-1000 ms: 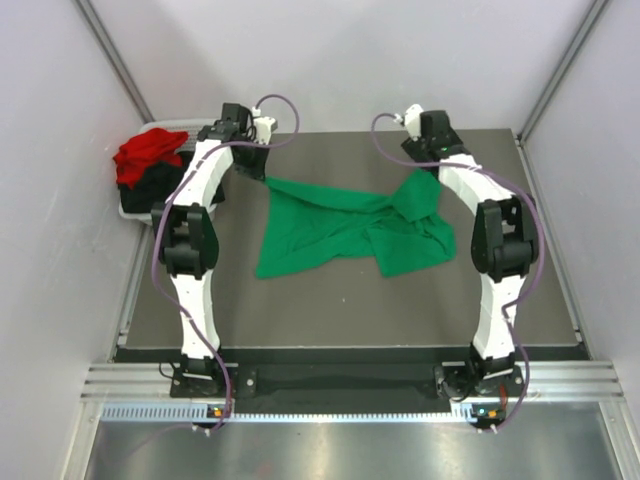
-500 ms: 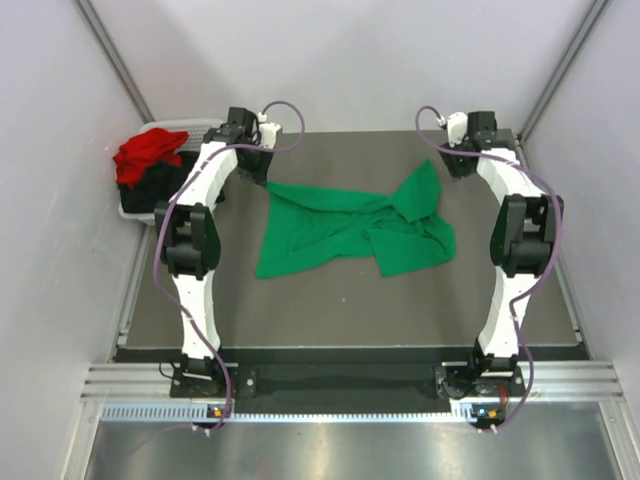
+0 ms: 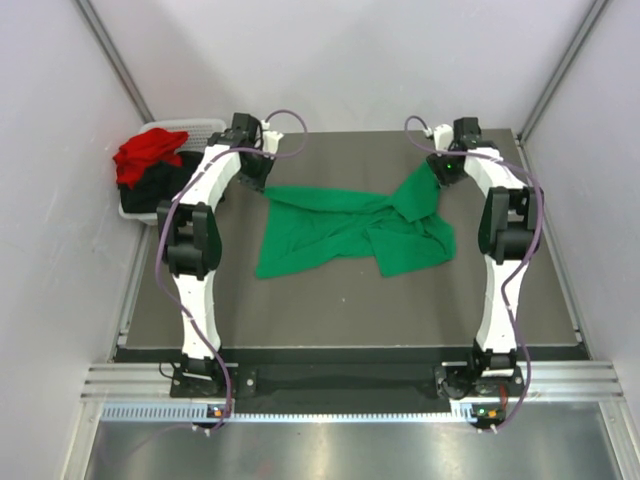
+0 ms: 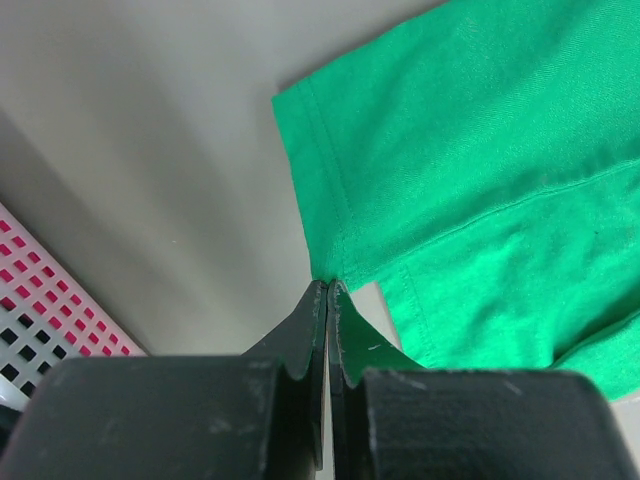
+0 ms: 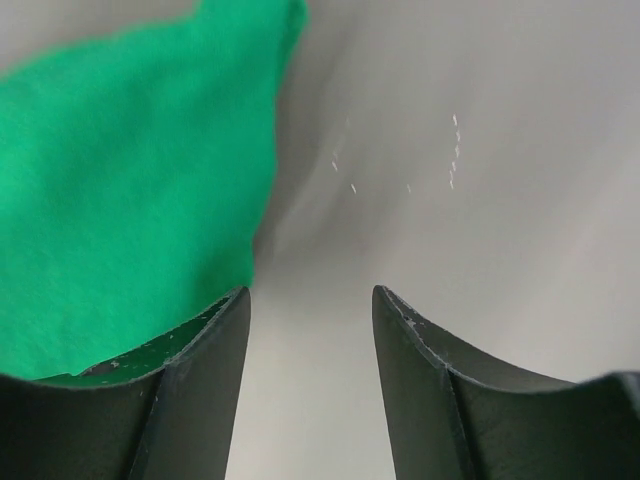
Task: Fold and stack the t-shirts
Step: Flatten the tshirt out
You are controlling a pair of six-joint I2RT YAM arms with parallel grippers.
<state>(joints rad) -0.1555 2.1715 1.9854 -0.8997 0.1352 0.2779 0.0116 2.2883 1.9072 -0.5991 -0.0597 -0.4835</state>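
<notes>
The green t-shirt (image 3: 350,225) lies crumpled across the middle of the table. My left gripper (image 3: 258,182) is at its far left corner. In the left wrist view the gripper (image 4: 328,285) is shut, pinching the hem corner of the green t-shirt (image 4: 480,150). My right gripper (image 3: 447,172) is beside the shirt's far right tip. In the right wrist view it (image 5: 310,295) is open and empty over bare table, with the green cloth (image 5: 130,200) just left of its left finger. The red t-shirt (image 3: 148,152) and black t-shirt (image 3: 150,192) lie bunched in the white basket (image 3: 190,125).
The basket stands on the table's far left corner, close to my left arm; its white grid wall shows in the left wrist view (image 4: 50,310). Grey walls enclose the table on three sides. The dark table (image 3: 330,300) has bare surface in front of the shirt.
My right gripper swung right, then came back down to the shirt's far right tip. My left gripper shifted slightly right, still at the shirt's corner. The shirt has barely moved.
</notes>
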